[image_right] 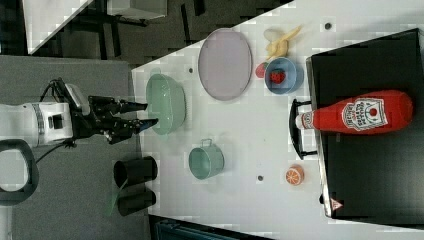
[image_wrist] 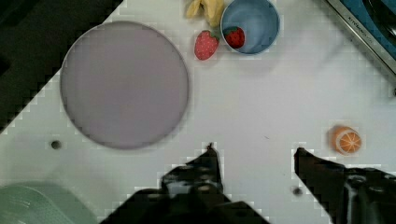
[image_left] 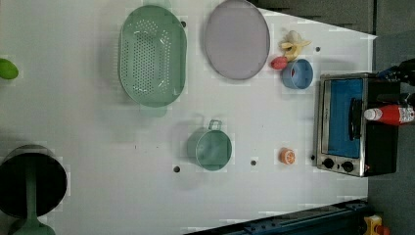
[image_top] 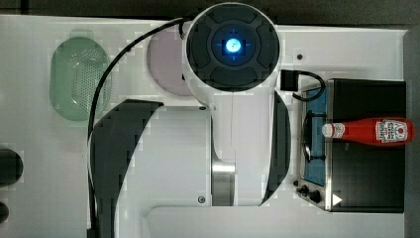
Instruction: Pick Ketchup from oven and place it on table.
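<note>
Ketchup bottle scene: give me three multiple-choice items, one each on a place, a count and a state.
1. Where does the slim red ketchup squeeze bottle lie?
A on the black-topped toaster oven
B in the green colander
C on the lilac plate

2. How many red strawberries show in the wrist view?
A one
B two
C four

3. The black end effector is:
A shut on the bottle
B open, holding nothing
C shut on the orange

Key: 1 A, it lies across the oven's top; 2 B, one beside the small blue bowl, one inside; 3 B, fingers apart over the white holed table.
</note>
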